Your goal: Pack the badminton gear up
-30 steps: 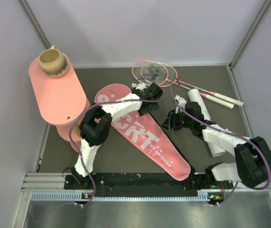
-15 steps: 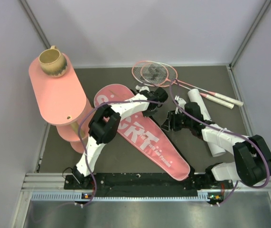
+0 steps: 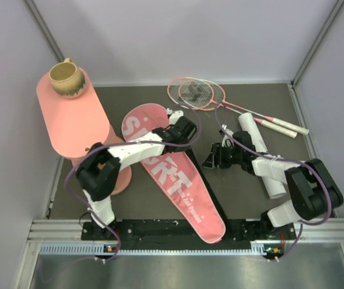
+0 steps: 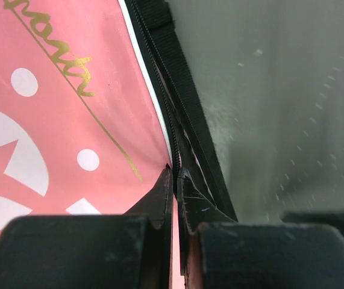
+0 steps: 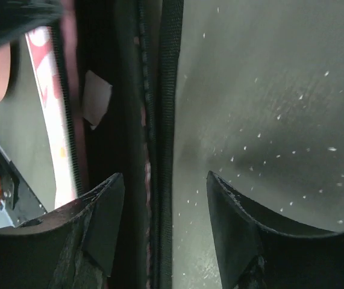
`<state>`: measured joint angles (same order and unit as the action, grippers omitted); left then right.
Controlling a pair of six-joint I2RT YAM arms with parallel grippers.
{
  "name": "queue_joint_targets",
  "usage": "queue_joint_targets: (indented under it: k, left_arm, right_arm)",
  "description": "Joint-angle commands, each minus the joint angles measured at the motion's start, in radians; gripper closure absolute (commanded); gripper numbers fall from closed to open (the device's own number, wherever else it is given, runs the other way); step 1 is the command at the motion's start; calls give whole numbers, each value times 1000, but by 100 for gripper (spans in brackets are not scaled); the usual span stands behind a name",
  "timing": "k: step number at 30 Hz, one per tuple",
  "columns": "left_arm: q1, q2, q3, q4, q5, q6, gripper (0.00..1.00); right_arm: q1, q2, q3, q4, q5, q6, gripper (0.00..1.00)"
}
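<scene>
The long pink bag (image 3: 175,180) lettered "SPORT" lies slantwise on the dark mat. My left gripper (image 3: 182,129) is shut on its right-hand zipper edge near the wide end. In the left wrist view the gripper (image 4: 176,173) pinches the black zipper band (image 4: 173,78) beside the pink cloth (image 4: 57,120). My right gripper (image 3: 211,160) stands open at the same edge lower down. In the right wrist view the black edge strip (image 5: 159,90) runs between its parted jaws (image 5: 162,183), not clamped. Two pink-framed rackets (image 3: 196,93) lie crossed at the back. The white tube (image 3: 275,185) lies partly under the right arm.
A tan mug (image 3: 66,78) stands on the pink oval tiered table (image 3: 75,123) at the left. Grey walls close in the back and both sides. The arms' mounting rail (image 3: 178,232) runs along the near edge, and the bag's narrow end reaches it.
My left gripper has shut on the bag's zipper edge and drawn back left. The bag has swung, its narrow end shifting left. My right gripper's jaws have spread wider.
</scene>
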<state>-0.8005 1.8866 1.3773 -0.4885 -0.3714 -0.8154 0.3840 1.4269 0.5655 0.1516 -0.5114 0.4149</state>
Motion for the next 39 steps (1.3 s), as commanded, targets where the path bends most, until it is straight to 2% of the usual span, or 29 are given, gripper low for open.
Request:
queue_joint_targets:
  k: [1,4,6,9,12,15,16,18,19,21,22,23,29,31,33,34,37,38,39]
  left_arm:
    - [-3,-202,-152,338,140,163,100]
    - [-3,-236,-164,329,184,186,100]
    - [-3,-262,-173,340,216,188,100]
    - [-3,-297,-196,369,239,199,100]
    - [-3,-334,-221,386,249,205,100]
    - [-3,-372,-244,389,255,203,100]
    - [-2,-394,-256,389,256,203,100]
    - [-3,-417,-267,386,258,209,100]
    - [-3,-437,-279,383,256,211,100]
    - [-3,-458,-290,378,258,219,100]
    - [-3,-477,-299,363,252,219,100]
    - [-3,-486,-302,352,246,220,100]
    - [-3,-560,-334,285,190,246,100]
    - [-3,-583,-351,284,192,245,100]
    - [0,-606,-363,284,195,228,92]
    - [0,-612,-366,286,195,219,81]
    - [0,-633,-371,294,187,213,63]
    - [0,-638,-371,291,180,216,53]
    - [1,-642,-373,298,177,219,49]
  right_arm:
    - [-11,59,45,61,-105,61,43]
    - [3,67,39,135,-162,113,38]
    - [38,75,63,85,-138,99,35]
    - [76,81,80,109,-135,123,33]
    - [104,95,103,85,-69,124,33]
    - [115,98,131,68,-23,134,41]
    - [130,96,143,60,-3,134,49]
    - [144,90,171,45,53,128,56]
    - [157,87,177,39,66,125,65]
    - [171,69,189,36,117,128,77]
    - [188,41,194,28,135,128,93]
    - [202,21,200,-1,186,125,100]
    - [317,-123,287,-150,385,56,100]
    - [335,-141,310,-193,399,41,100]
    - [343,-154,313,-179,389,35,100]
    - [343,-152,315,-179,383,35,100]
    - [346,-152,343,-202,369,36,100]
    - [351,-154,346,-204,367,38,100]
    - [363,-154,358,-207,370,36,100]
